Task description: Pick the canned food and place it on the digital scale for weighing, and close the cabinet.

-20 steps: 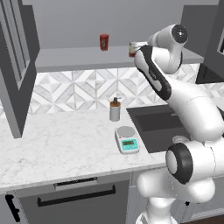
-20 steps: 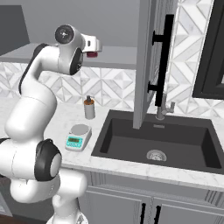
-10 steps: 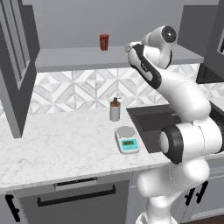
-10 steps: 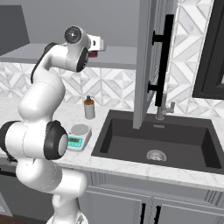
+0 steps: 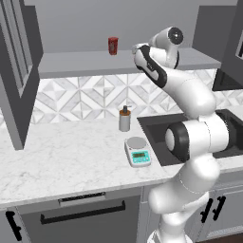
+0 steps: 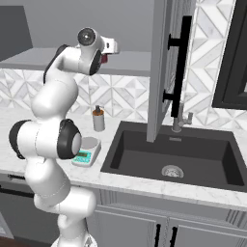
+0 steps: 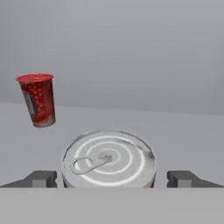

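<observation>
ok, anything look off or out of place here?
Nothing spilled or knocked over. The can sits upright on the shelf between the open gripper fingers, red cup upright beside it. Cabinet door hangs open over the sink.

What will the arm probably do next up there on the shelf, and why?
Probably close its jaws on the can. In the hand view the gripper straddles the can, one fingertip on each side with gaps left, so it is lined up but not yet gripping. The scale waits on the counter below.
</observation>
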Controlling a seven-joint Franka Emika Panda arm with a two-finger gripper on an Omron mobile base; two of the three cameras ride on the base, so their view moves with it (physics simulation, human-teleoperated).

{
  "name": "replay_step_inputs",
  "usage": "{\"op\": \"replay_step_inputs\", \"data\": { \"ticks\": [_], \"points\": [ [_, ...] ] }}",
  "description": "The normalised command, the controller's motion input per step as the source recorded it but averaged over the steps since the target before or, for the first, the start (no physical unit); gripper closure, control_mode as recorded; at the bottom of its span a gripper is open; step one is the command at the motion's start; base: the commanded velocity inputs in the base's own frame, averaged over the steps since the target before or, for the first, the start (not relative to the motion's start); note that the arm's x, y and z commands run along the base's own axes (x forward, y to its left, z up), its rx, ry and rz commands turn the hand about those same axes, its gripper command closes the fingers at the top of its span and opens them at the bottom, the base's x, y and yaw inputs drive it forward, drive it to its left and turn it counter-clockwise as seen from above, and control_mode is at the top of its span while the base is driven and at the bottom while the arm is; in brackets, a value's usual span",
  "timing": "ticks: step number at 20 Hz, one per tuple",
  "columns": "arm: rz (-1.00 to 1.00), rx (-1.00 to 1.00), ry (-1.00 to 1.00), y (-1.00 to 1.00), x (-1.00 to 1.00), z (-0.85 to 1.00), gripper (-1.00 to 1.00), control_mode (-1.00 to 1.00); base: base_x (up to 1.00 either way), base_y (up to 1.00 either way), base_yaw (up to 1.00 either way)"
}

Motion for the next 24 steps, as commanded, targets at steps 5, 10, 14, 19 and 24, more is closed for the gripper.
{"op": "replay_step_inputs", "data": {
  "ticks": [5,10,14,19,24],
  "points": [
    [0.0,0.0,0.0,0.0,0.33,-0.12,-1.0,-1.0,0.0,0.0,0.0],
    [0.0,0.0,0.0,0.0,0.22,-0.16,1.0,-1.0,0.0,0.0,0.0],
    [0.0,0.0,0.01,0.01,0.0,-0.34,1.0,-1.0,0.0,0.0,0.0],
    [0.01,0.0,-0.04,0.0,-0.32,-0.38,1.0,-1.0,0.0,0.0,0.0],
    [0.0,0.06,-0.18,-0.39,-1.0,-0.06,1.0,-1.0,0.0,0.0,0.0]
  ]
}}
